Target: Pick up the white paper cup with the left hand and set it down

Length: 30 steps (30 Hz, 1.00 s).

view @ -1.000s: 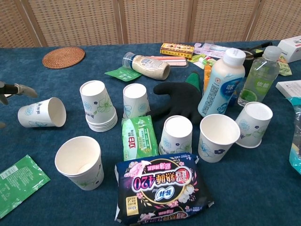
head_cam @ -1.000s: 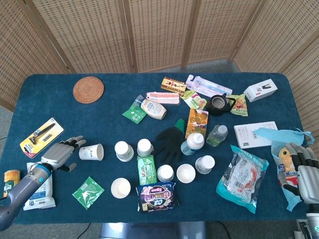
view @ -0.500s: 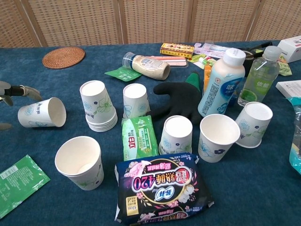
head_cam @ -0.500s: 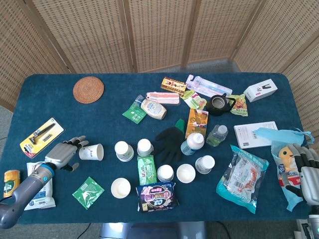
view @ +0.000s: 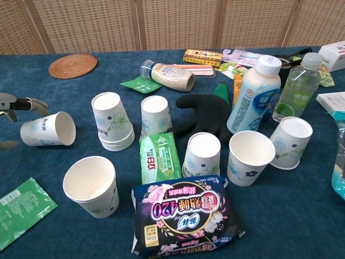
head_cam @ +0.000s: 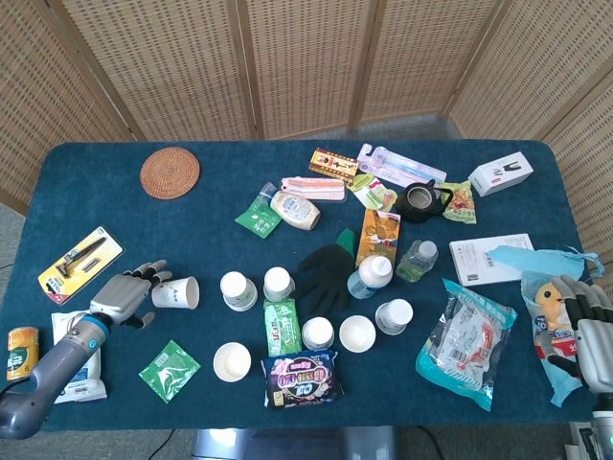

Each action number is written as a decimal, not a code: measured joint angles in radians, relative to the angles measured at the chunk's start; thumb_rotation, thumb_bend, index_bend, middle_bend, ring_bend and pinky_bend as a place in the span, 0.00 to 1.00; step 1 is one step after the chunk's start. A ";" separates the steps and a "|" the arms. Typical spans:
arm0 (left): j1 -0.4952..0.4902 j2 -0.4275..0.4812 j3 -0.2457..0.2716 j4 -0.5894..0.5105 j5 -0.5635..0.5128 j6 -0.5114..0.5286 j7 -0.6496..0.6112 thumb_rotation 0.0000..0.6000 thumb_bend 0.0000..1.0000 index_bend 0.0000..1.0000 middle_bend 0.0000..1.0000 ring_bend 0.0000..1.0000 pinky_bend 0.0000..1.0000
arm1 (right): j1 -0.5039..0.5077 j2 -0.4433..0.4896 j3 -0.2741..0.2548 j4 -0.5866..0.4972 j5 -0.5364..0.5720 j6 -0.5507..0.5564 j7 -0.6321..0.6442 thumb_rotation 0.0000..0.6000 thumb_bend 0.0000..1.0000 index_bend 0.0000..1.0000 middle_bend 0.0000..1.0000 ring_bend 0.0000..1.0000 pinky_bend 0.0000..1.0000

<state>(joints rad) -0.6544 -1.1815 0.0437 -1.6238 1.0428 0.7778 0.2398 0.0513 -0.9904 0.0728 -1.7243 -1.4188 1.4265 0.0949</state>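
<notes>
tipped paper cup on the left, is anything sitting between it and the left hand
Nothing visible does. The left hand is right beside the base of the tipped paper cup, fingers spread toward it; only bare blue tablecloth shows around them.

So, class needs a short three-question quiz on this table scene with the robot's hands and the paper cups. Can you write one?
1. True or false: the white paper cup lying on its side opens toward the left hand.
2. What lies under the right hand? A) round woven coaster B) blue fish-print bag
3. Fill in: the black glove has a ____ cuff.

Key: 1 false; 2 B; 3 green
</notes>
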 measured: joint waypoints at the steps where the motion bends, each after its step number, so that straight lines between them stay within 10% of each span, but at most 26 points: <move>1: 0.000 -0.003 -0.001 -0.001 -0.006 0.003 0.005 1.00 0.45 0.17 0.01 0.08 0.24 | 0.000 0.000 0.000 0.003 0.000 0.000 0.004 1.00 0.49 0.00 0.00 0.00 0.00; 30: 0.008 -0.030 -0.027 -0.033 -0.028 0.200 0.240 1.00 0.46 0.36 0.16 0.25 0.38 | -0.023 -0.001 -0.011 0.051 -0.050 0.042 0.114 1.00 0.50 0.00 0.00 0.00 0.00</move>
<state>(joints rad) -0.6466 -1.2110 0.0171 -1.6568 1.0148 0.9774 0.4800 0.0280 -0.9911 0.0622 -1.6732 -1.4690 1.4685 0.2093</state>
